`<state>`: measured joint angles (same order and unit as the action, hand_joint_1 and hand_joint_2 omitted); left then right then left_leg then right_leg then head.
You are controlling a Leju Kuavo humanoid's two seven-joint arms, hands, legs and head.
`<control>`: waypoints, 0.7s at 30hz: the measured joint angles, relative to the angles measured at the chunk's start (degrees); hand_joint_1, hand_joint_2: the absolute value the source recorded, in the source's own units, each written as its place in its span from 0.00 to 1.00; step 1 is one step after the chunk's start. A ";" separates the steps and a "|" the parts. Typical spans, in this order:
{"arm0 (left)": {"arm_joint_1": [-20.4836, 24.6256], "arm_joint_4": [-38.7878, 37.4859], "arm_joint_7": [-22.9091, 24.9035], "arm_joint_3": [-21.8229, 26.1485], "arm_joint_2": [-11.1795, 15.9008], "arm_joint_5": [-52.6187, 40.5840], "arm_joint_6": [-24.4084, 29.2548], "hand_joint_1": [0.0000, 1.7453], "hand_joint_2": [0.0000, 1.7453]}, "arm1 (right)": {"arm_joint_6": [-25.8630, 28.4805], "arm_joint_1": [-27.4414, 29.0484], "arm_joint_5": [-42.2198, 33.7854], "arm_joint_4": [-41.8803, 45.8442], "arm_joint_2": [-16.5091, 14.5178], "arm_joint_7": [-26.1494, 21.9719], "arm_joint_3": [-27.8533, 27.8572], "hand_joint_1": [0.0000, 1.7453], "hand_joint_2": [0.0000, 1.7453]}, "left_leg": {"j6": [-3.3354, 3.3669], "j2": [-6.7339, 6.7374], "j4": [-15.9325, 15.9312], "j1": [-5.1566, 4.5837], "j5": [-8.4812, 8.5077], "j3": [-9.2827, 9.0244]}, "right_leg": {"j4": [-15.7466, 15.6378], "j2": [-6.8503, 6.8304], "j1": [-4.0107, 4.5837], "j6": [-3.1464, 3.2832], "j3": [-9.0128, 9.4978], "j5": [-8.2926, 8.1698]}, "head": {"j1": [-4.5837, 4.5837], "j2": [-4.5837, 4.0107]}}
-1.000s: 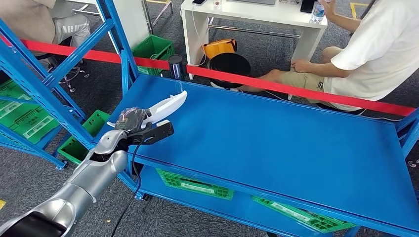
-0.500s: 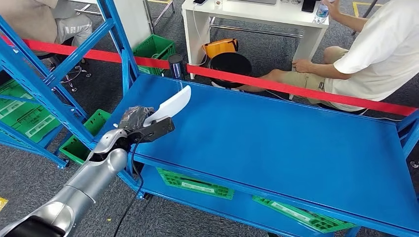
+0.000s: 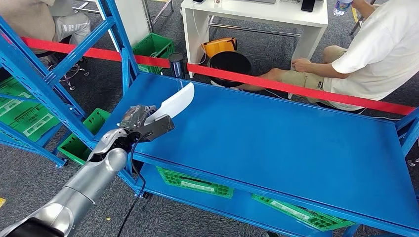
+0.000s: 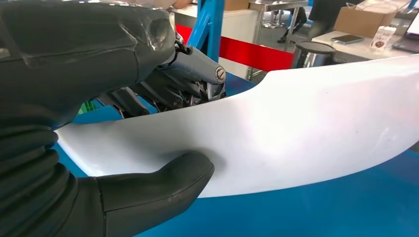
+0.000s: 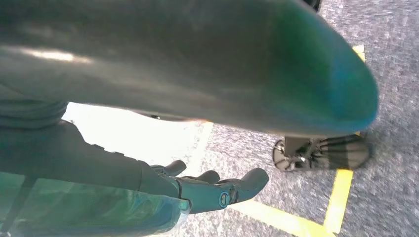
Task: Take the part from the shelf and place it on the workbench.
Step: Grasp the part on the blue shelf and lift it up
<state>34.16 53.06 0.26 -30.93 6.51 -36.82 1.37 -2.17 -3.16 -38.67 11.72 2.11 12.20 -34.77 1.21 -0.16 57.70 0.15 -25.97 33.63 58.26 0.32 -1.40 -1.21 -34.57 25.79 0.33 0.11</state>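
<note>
The part (image 3: 174, 104) is a long, curved white plastic piece. My left hand (image 3: 135, 118) grips it at its near end and holds it slanted just above the left end of the blue workbench (image 3: 276, 143). In the left wrist view the part (image 4: 296, 128) runs across the picture, with the thumb (image 4: 153, 190) pressed on its face and the dark fingers (image 4: 163, 91) behind it. My right hand (image 5: 212, 190) hangs over grey carpet, its fingers loosely apart and holding nothing.
A blue shelf frame (image 3: 49, 74) stands to the left with green crates (image 3: 24, 118) in it. Red tape (image 3: 296, 89) runs along the workbench's far edge. A person (image 3: 375, 54) sits beyond it beside a white table (image 3: 252, 15). Green crates (image 3: 195, 185) lie on the lower deck.
My left hand has carried the part a little farther forward and higher over the workbench's left end. The seated person's raised hand with the bottle has moved up.
</note>
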 joint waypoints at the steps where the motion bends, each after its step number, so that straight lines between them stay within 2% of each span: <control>1: -0.25 0.77 -0.94 0.06 -0.07 1.13 0.64 1.00 1.00 | -0.01 0.12 -0.16 0.00 0.01 -0.13 0.00 0.00 0.00 | 0.38 0.05 -0.40 0.07 0.27 -0.12 | 0.33 -0.04 -0.02 -0.20 -0.24 0.25 | -0.02 0.00; 3: -1.14 3.30 -4.18 0.57 -0.62 6.05 1.50 1.00 1.00 | -0.01 0.40 -0.59 0.00 0.07 -0.60 0.00 0.00 0.00 | 1.12 0.11 -1.15 0.26 0.81 -0.35 | 4.06 -0.10 0.01 -0.06 -2.07 2.27 | -0.11 0.00; 5: -2.95 6.83 -7.74 1.42 -1.55 13.89 0.79 1.00 1.00 | -0.02 0.82 -0.86 -0.01 0.10 -1.08 0.00 0.00 0.00 | 1.38 0.07 -1.21 0.04 0.87 -0.30 | 11.64 -0.11 0.01 0.40 -5.50 5.39 | -0.18 0.00; 6: -4.10 8.68 -8.74 1.77 -1.97 17.15 0.21 1.00 1.00 | -0.02 1.08 -0.92 -0.01 0.12 -1.25 0.00 0.00 0.00 | 1.43 0.06 -1.20 -0.07 0.85 -0.30 | 14.78 -0.11 0.01 0.37 -6.95 6.36 | -0.18 0.00; 7: -5.18 10.41 -9.24 2.03 -2.24 19.33 -0.22 1.00 1.00 | -0.03 1.34 -0.95 -0.02 0.15 -1.40 0.00 0.00 0.00 | 1.45 0.05 -1.18 -0.14 0.82 -0.30 | 16.06 -0.11 0.01 0.11 -7.55 6.54 | -0.19 0.00; 8: -6.07 11.90 -9.36 2.24 -2.44 20.44 -0.44 1.00 1.00 | -0.03 1.55 -0.98 -0.02 0.19 -1.52 0.00 0.00 0.00 | 1.43 0.04 -1.15 -0.17 0.80 -0.32 | 14.92 -0.12 0.00 -0.33 -7.01 5.82 | -0.19 0.00; 10: -7.09 14.13 -9.38 2.64 -2.63 21.07 -0.63 1.00 1.00 | -0.03 1.79 -1.02 -0.02 0.33 -1.68 0.00 0.00 0.00 | 1.23 0.00 -0.96 -0.16 0.66 -0.30 | 7.17 -0.22 -0.05 -1.15 -3.24 2.90 | -0.20 0.00; 11: -7.31 14.98 -9.38 2.78 -2.66 21.28 -0.65 1.00 1.00 | -0.03 1.81 -1.02 -0.02 0.39 -1.73 0.00 0.00 0.00 | 1.01 -0.04 -0.74 -0.28 0.51 -0.20 | 3.40 -0.26 0.00 -1.18 -1.32 1.69 | -0.18 0.00; 12: -7.44 15.66 -9.38 2.86 -2.67 21.40 -0.66 1.00 1.00 | -0.03 1.80 -1.02 -0.02 0.44 -1.75 0.00 0.00 0.00 | 0.78 -0.08 -0.54 -0.39 0.38 -0.09 | 0.93 -0.30 0.05 -0.98 -0.04 0.95 | -0.16 0.00; 13: -7.56 16.20 -9.38 2.90 -2.68 21.50 -0.68 1.00 1.00 | -0.03 1.80 -1.02 -0.02 0.45 -1.76 0.00 0.00 0.00 | 0.57 -0.10 -0.39 -0.48 0.29 0.00 | -0.16 -0.30 0.16 -0.64 0.55 0.70 | -0.14 0.00; 15: -7.88 16.99 -9.64 3.05 -2.69 22.31 -0.98 1.00 1.00 | -0.03 1.88 -1.05 -0.02 0.40 -1.78 0.00 0.00 0.00 | 0.25 -0.10 -0.29 -0.44 0.21 0.06 | -0.25 -0.24 0.18 -0.01 0.67 0.53 | -0.13 0.00; 17: -8.47 18.01 -10.71 3.62 -2.73 27.31 -3.46 1.00 1.00 | -0.02 1.98 -1.15 -0.02 0.42 -1.78 0.01 0.00 0.00 | -0.33 -0.06 1.21 -0.22 -1.03 0.74 | -0.39 -0.20 -0.13 0.52 0.82 0.41 | -0.04 0.00; 18: -8.99 18.78 -11.43 3.95 -2.78 32.21 -5.80 1.00 1.00 | -0.02 2.03 -1.25 -0.02 0.43 -1.79 0.01 0.00 0.00 | -0.70 -0.04 3.58 -0.08 -2.52 1.79 | -0.46 -0.19 -0.34 0.79 0.90 0.39 | 0.01 0.00; 20: -10.64 20.89 -12.51 4.30 -2.93 45.05 -11.83 1.00 1.00 | -0.02 2.21 -1.46 -0.03 0.51 -1.83 0.01 0.00 0.00 | -1.36 -0.01 10.99 0.24 -6.23 5.16 | -0.44 -0.18 -0.32 1.10 0.95 0.47 | 0.09 0.00; 21: -11.76 22.14 -12.70 4.27 -3.03 51.73 -14.96 1.00 1.00 | -0.03 2.33 -1.56 -0.03 0.54 -1.85 0.00 0.00 0.00 | -1.56 0.00 14.45 0.38 -7.47 6.81 | -0.43 -0.18 -0.30 1.14 0.95 0.51 | 0.08 0.00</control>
<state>22.40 75.21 -12.44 -26.66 3.47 14.91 -13.59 -2.20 -0.84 -40.23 11.68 2.65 10.35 -34.77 -0.35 -0.16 72.15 0.53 -33.44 40.44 57.83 0.14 -1.71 -0.07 -33.61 26.30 0.41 0.11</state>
